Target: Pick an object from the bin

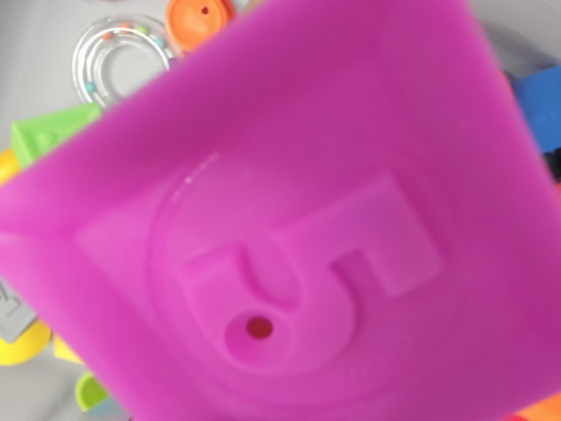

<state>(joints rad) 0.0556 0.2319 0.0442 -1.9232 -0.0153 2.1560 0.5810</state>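
Wrist view is almost filled by a magenta cup (298, 219), seen very close and blurred, w/ a raised "5" and a small hole in its face. Claw is not visible, so we cannot tell if it is clenched or released. Behind the cup, bin contents show at the edges: clear ring (118, 53), orange disc (200, 19), green block (48, 132), blue piece (543, 101). We judge the cup is likely lifted toward the camera, i.e. pick step underway. Next move calls for a steady raise clear of the bin, approx. vertical.
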